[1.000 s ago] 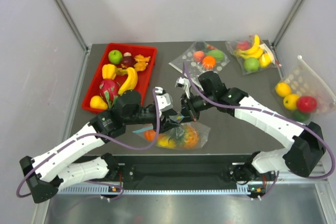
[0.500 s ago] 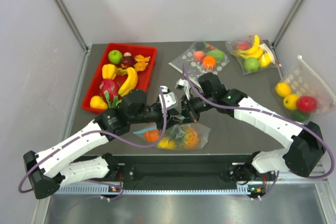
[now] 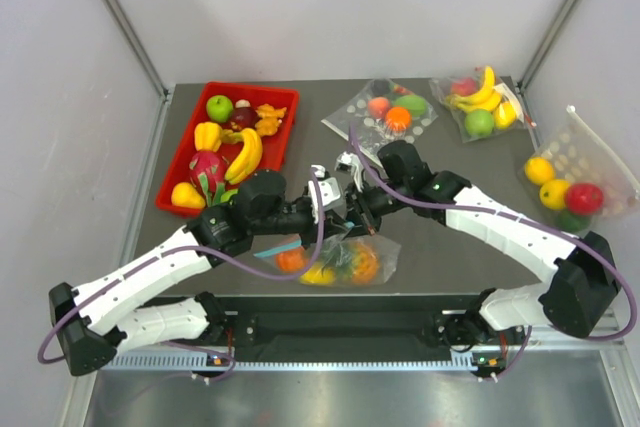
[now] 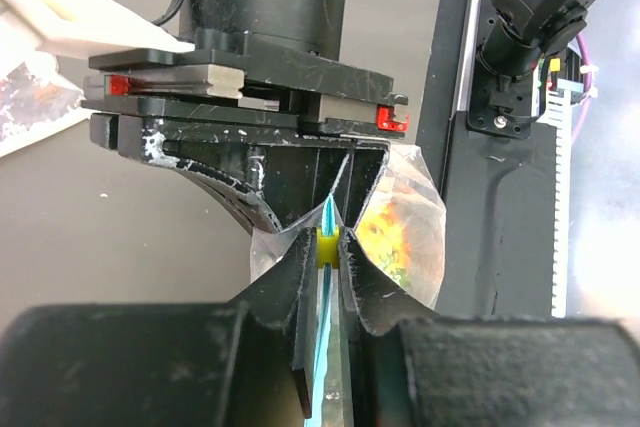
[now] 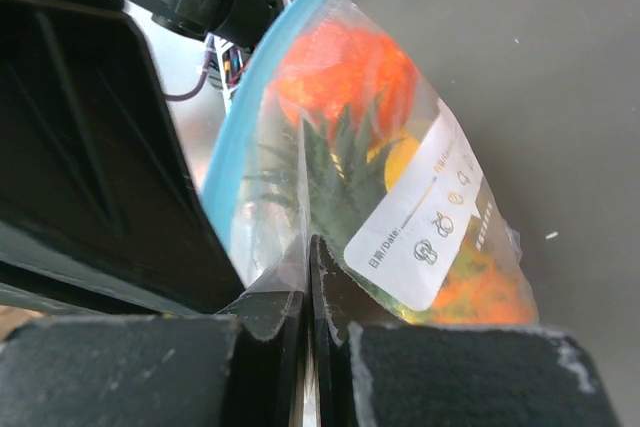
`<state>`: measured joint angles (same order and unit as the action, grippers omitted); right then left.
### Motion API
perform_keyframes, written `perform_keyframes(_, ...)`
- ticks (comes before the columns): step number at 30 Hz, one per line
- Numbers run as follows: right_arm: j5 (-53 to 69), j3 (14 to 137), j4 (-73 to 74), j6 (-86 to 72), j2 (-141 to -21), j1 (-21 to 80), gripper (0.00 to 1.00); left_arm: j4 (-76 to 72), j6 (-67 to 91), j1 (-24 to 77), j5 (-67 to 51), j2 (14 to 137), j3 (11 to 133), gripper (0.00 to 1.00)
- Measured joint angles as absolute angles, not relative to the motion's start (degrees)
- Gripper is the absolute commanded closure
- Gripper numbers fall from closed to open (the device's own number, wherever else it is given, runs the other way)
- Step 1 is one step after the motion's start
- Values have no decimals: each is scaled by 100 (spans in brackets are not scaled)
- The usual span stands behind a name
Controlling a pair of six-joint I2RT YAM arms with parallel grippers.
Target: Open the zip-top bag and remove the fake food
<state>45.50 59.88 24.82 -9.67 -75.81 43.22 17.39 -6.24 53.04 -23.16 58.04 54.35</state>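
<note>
The zip-top bag (image 3: 372, 247) lies near the table's front edge with its mouth lifted between both grippers. It holds the fake food (image 3: 360, 264): a round orange fruit (image 5: 345, 57), a pineapple with green crown (image 5: 335, 172) and a yellow fruit (image 5: 402, 159). My left gripper (image 3: 333, 215) is shut on the teal zip strip (image 4: 325, 347), right at its yellow slider (image 4: 330, 245). My right gripper (image 3: 353, 219) faces it, shut on the bag's clear plastic (image 5: 290, 237) just beside the strip (image 5: 240, 137). The two grippers almost touch.
A red tray (image 3: 180, 162) of loose fruit stands at the back left. A dotted bag (image 3: 385, 112), a bag with bananas (image 3: 480, 102) and another fruit bag (image 3: 575, 182) lie at the back and right. The table's front edge (image 3: 400, 292) is just below the bag.
My left gripper has moved right along the bag's mouth, closing on the right gripper. The right gripper has held almost still. The bag has shifted slightly.
</note>
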Motion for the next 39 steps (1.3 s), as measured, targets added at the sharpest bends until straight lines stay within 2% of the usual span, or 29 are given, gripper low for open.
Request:
perform_keyframes(1,4550,5964,2475,-967,-7577,4307,100,1737,-635,5306,-2338,5802,5435,100)
perform_keyframes(6,4552,5725,2464,-969,-7347,4021,100,1721,-718,5310,-2366,5723,5435,100)
perform_keyframes(10,4626,5518,2493,-947,-6982,3717,92,1715,-766,5308,-2322,5548,5433,100)
perform_keyframes(11,4630,5474,2502,-926,-6877,3632,86,1719,-766,5308,-2340,5518,5433,100)
perform_keyframes(12,4624,5441,2506,-910,-6807,3573,68,1717,-766,5310,-2366,5496,5433,100)
perform_keyframes(15,4604,5321,2554,-808,-6600,3459,47,1734,-768,5308,-2462,5498,5433,100)
perform_keyframes(19,4545,5247,2766,-539,-6241,3457,41,1778,-768,5308,-2552,5544,5433,100)
perform_keyframes(22,4506,5238,2884,-268,-5723,3457,29,1824,-768,5308,-2611,5581,5433,100)
perform_keyframes(23,4508,5238,2895,-191,-5520,3457,20,1835,-768,5308,-2622,5588,5433,100)
perform_keyframes(24,4510,5238,2886,-132,-5317,3457,1,1846,-768,5308,-2644,5590,5435,100)
perform_keyframes(30,4458,5238,2797,145,-4486,3463,0,2080,-764,5308,-2917,5592,5664,100)
perform_keyframes(39,3312,5105,2185,287,-4512,4436,0,2165,-764,5308,-3249,5627,5966,100)
